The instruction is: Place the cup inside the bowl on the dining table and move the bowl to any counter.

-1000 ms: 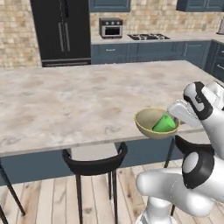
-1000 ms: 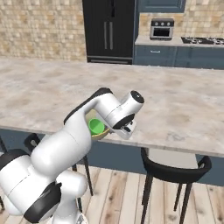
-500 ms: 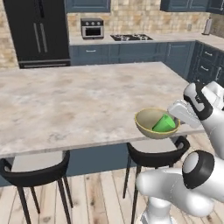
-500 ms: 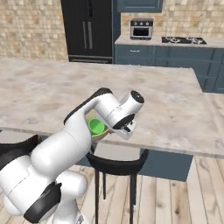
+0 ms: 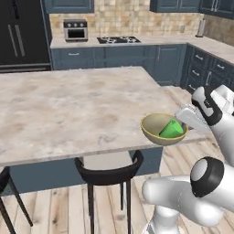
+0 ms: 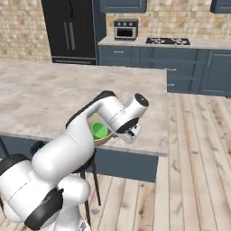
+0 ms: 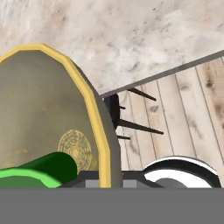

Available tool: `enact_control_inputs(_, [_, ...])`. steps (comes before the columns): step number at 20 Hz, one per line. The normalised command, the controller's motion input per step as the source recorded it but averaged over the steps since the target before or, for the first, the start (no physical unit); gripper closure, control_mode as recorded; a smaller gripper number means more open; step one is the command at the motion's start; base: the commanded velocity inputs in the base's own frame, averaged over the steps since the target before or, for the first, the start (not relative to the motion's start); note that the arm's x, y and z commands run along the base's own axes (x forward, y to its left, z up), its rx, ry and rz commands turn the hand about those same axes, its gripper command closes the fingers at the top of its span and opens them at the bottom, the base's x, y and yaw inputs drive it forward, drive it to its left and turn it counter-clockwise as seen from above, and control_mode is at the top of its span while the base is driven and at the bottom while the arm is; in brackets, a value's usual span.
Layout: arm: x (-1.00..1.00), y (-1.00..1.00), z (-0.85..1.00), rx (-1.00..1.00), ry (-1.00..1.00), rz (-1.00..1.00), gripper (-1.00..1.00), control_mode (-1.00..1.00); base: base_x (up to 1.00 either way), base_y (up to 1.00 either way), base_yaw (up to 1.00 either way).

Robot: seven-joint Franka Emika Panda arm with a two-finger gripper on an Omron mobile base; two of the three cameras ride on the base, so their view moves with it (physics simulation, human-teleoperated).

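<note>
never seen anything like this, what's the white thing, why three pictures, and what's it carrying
The white thing is a robot arm on a driving base in a simulated kitchen. Two cameras ride behind it, left and right; the third sits on its hand. Its gripper is shut on the rim of the bowl, an olive-tan dish with a yellow edge. The green cup lies tilted inside the bowl. The bowl is held in the air beside the near edge of the dining table. The counter with the gas hob stands at the back wall. A black chair is tucked under the table.
</note>
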Motion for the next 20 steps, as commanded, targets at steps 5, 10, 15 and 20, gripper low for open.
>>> enact_control_inputs(5, [0.00,0.00,0.00,0.00,0.00,0.00,1.00,1.00,0.39,-0.96,0.00])
enact_control_inputs(10, [0.00,0.00,0.00,0.00,0.00,0.00,1.00,1.00,0.60,-0.93,0.00])
enact_control_inputs(15, [0.00,0.00,0.00,0.00,0.00,0.00,1.00,1.00,0.92,-0.81,0.01])
enact_control_inputs(20, [0.00,0.00,0.00,0.00,0.00,0.00,1.00,1.00,0.77,-0.72,0.03])
